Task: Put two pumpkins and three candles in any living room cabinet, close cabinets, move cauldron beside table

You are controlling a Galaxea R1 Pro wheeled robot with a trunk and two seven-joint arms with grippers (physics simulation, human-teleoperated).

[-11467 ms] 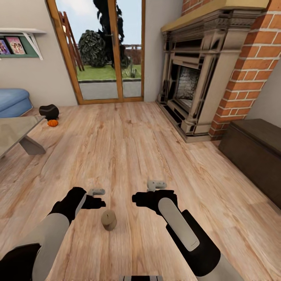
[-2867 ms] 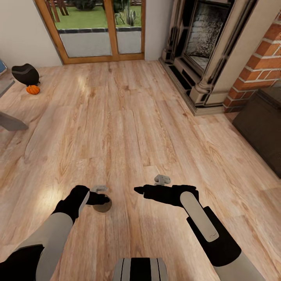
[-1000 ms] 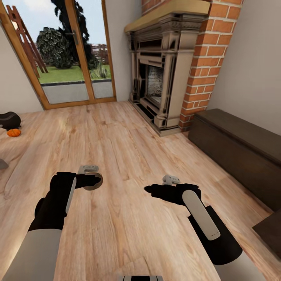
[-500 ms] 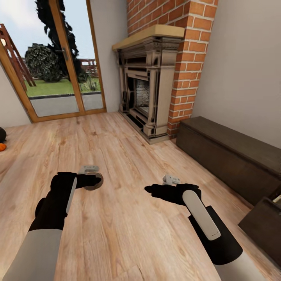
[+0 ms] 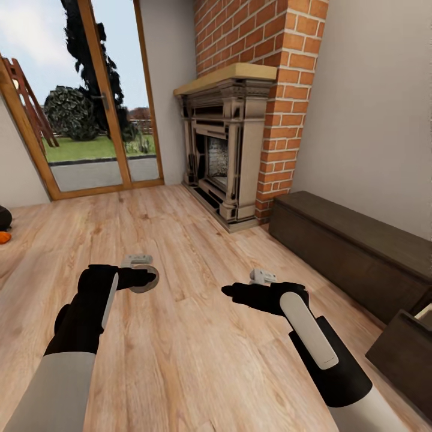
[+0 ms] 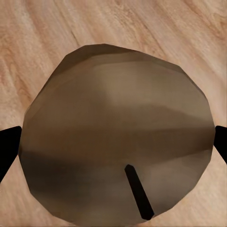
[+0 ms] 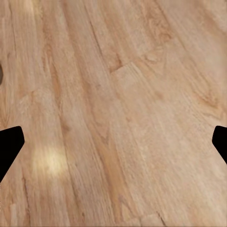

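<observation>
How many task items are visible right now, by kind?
Candles: 1, the candle held in the left gripper
Pumpkins: 1, the pumpkin at the picture's edge
Cauldrons: 1, the cauldron, partly cut off
Cabinets: 2, the closed cabinet and the nearer cabinet
Total: 5

Daylight pours in through the glass door [image 5: 90, 108] ahead of me, bright and even; the plank floor [image 5: 198, 336] carries soft pale sheen and faint shadows; my head view bends lines at its edges; wrist views look slightly soft.
</observation>
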